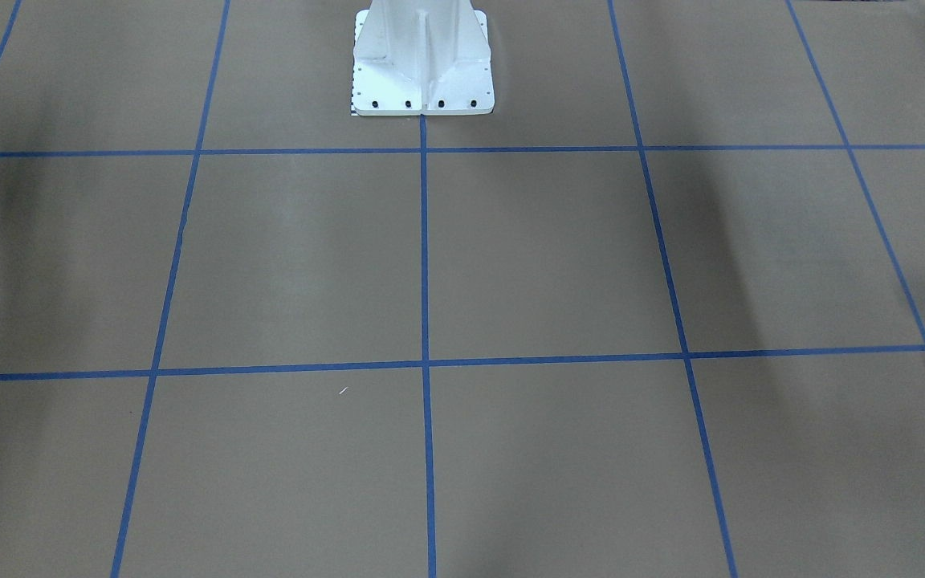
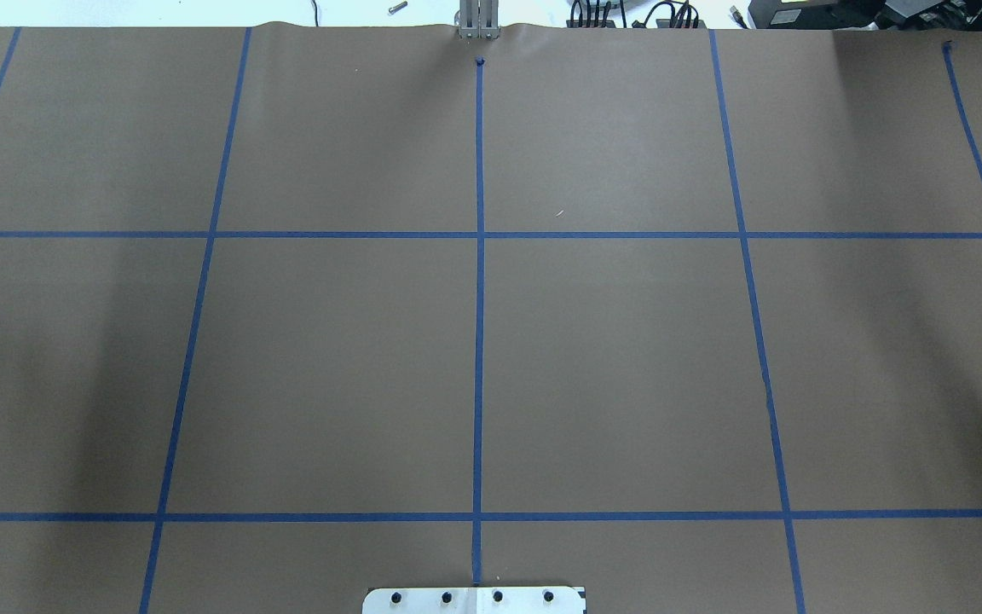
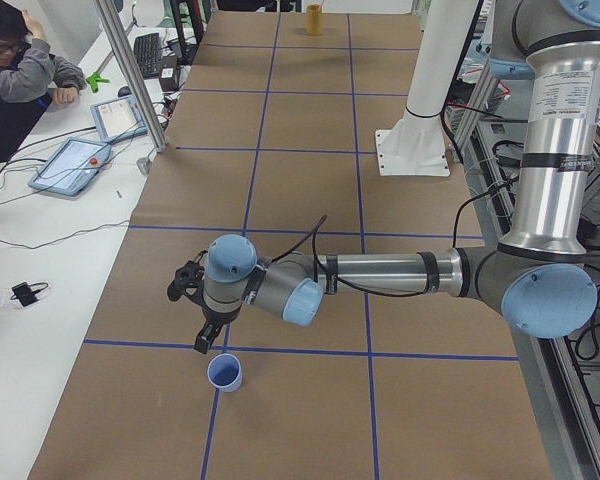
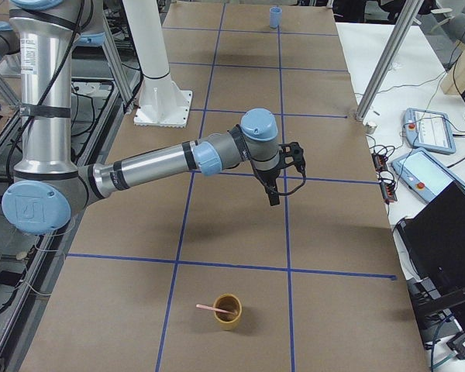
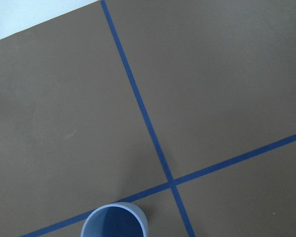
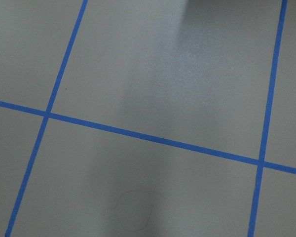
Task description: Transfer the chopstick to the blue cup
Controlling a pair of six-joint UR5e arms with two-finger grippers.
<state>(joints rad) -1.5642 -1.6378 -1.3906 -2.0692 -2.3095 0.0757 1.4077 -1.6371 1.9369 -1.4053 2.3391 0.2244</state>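
Smooth round blue cup [image 3: 225, 373] on matte brown worktop [image 3: 310, 120]; thin pink chopstick [image 4: 211, 309] leaning in ochre cup [image 4: 228, 313]. Left pincer [image 3: 204, 342], right pincer [image 4: 273, 195]: both empty.

- The silver left arm [image 3: 380, 272], pale-blue at the joints, stretches its forearm out level from an upright link.
- Its black two-finger left claw [image 3: 208, 338] points down; the jaws' state cannot be told.
- The silver right arm [image 4: 155, 167] reaches out likewise, and its black right claw [image 4: 272, 194] hangs downward, its state equally unclear.
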